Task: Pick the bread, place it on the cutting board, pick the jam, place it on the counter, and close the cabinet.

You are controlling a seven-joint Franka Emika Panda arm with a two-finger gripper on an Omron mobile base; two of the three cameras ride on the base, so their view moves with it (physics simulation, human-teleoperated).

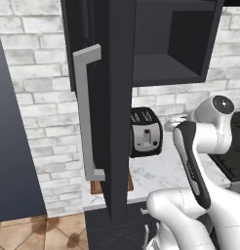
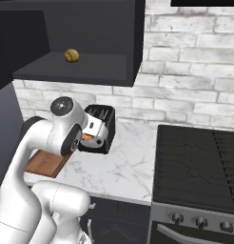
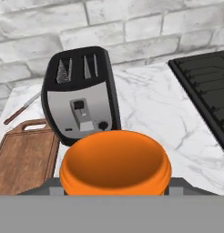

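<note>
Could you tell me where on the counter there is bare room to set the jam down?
Bare counter lies between the toaster and the stovetop. Left of the toaster it is crowded: the cutting board and a knife. The gripper holds the jam.

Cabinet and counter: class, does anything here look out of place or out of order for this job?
Yes. The bread sits on the cabinet shelf, not on the cutting board, which is bare. The orange jam is already between the fingers, above the counter in front of the toaster. The cabinet door stands open.
</note>
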